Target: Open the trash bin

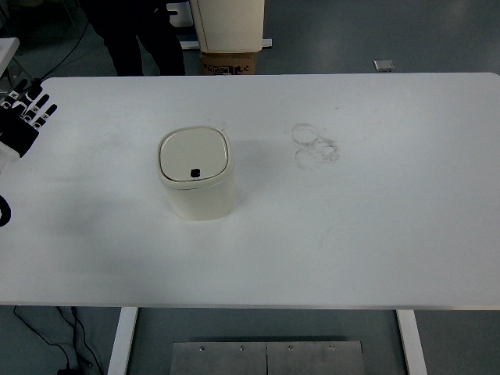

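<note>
From the head view, the bin [197, 173] stands upright on the white surface [375, 226], left of centre and well apart from every edge. It is cream, with rounded corners, and its lid [194, 155] lies flat and closed, with 1 small black button [196, 172] near the lid's front edge.

The left hand [23, 121] sits at the far left edge of the surface, well apart from the bin. Its black fingers [43, 109] with white joints are spread and point up and away, holding nothing.

Faint ring-shaped scuffs [315, 145] mark the surface to the right of the bin.

Beyond the far edge, a person's dark legs [141, 39] stand at the top left, beside a cream cabinet [228, 23].
</note>
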Robot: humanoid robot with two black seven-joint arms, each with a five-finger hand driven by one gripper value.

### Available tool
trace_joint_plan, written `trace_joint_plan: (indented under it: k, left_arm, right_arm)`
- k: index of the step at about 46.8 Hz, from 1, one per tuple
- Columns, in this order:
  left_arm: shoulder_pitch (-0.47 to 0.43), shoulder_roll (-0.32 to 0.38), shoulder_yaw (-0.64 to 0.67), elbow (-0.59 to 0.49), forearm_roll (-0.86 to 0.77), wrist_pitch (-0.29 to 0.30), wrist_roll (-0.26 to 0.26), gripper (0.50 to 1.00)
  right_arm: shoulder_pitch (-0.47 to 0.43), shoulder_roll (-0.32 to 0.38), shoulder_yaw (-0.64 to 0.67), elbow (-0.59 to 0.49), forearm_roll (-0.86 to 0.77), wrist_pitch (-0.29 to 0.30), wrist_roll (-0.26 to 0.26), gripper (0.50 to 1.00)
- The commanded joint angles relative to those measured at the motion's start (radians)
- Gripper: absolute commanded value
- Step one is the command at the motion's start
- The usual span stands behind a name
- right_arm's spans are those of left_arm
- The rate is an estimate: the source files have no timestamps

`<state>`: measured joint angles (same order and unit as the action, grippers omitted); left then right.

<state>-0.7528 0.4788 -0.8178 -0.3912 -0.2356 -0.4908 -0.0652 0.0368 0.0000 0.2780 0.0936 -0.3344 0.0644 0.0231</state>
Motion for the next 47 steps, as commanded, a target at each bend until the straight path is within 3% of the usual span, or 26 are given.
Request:
trace_joint_plan:
  k: [1, 29, 37, 47]
  left_arm:
    - [0.000, 0.000, 0.000, 0.000, -0.001, 0.001, 0.004, 1.000]
    - [0.018, 0.004, 0.005, 0.000, 0.004, 0.015, 0.004, 1.000]
    - [0.023, 0.037, 0.005, -0.031, 0.002, 0.024, 0.004, 1.000]
    - [0.027, 0.098, 0.019, -0.118, 0.002, 0.078, 0.004, 1.000]
  right_arm:
    - [0.000, 0.000, 0.000, 0.000, 0.000, 0.000, 0.000, 0.991]
    - [0.000, 0.000, 0.000, 0.000, 0.000, 0.000, 0.000, 0.991]
    - [0.000, 0.000, 0.001, 0.000, 0.000, 0.000, 0.000, 0.991]
    - [0.000, 0.000, 0.001, 0.000, 0.000, 0.000, 0.000, 0.991]
